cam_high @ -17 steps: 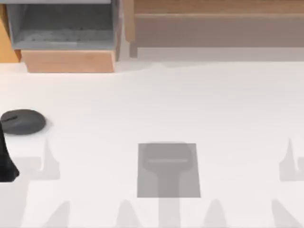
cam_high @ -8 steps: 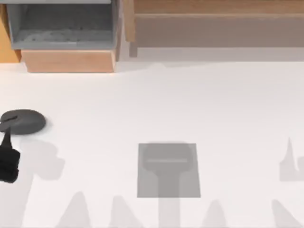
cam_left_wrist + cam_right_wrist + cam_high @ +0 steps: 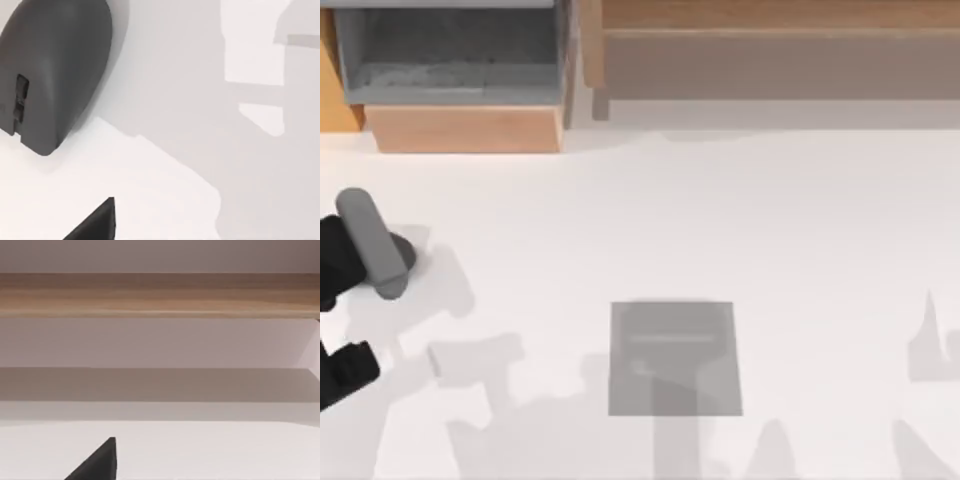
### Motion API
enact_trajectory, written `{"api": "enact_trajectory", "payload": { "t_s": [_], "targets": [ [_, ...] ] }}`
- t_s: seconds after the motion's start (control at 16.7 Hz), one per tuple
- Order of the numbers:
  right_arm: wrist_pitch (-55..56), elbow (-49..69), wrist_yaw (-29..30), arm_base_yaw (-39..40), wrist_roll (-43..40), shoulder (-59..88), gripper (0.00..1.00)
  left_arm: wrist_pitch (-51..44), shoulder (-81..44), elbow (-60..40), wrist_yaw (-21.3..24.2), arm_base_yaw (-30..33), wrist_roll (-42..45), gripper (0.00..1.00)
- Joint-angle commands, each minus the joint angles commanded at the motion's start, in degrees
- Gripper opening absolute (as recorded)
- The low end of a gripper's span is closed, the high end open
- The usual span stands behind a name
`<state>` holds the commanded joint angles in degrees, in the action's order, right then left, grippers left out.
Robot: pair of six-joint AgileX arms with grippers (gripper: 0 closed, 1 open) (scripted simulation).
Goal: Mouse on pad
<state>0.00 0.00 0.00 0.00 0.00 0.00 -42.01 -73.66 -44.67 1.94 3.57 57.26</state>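
Nearest my side of the table [image 3: 620, 200], the pad [image 3: 675, 358] lay flat a little right of the middle. Its faint lighter line ran across its upper part, soft grey shadows fell over it, and nothing sat on it.

Further in, at the table's left edge, my left arm came into the top view as black blocks. The left gripper [image 3: 372, 248] was over the mouse [image 3: 408, 254], with a light grey capsule-shaped part lying slantwise across it, so from above I saw just a dark sliver of the mouse at the capsule's right side. I could not tell how far that gripper was open, nor whether it had hold of anything or even touched the mouse.

In the left wrist view the mouse [image 3: 55, 65] was close and large. Its domed charcoal body rested on the white table, its scroll-wheel slot showed near one end, and a dark wedge of the gripper sat apart from it at the frame's edge. The mouse was well apart from the pad, far off to the pad's left and further back.

Beyond that the white tabletop ran to the back. A wooden cabinet [image 3: 460, 128] with a grey recess stood at back left, and a long wooden shelf [image 3: 770, 15] at back right.

The right wrist view faced that shelf [image 3: 160, 295] across the table, with a dark wedge of the right gripper [image 3: 95, 465] at the frame's edge. I could not tell its opening either.
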Motion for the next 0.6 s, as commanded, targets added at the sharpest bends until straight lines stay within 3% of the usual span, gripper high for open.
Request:
{"api": "enact_trajectory", "payload": {
  "t_s": [0.3, 0.6],
  "targets": [
    [0.00, 0.00, 0.00, 0.00, 0.00, 0.00, 1.00, -15.17, -28.50, -20.66, -0.16, -0.89, 17.61, 1.00],
    [0.00, 0.00, 0.00, 0.00, 0.00, 0.00, 1.00, -22.89, -42.23, -40.52, -1.26, -2.61, 27.88, 1.00]
  ]
}}
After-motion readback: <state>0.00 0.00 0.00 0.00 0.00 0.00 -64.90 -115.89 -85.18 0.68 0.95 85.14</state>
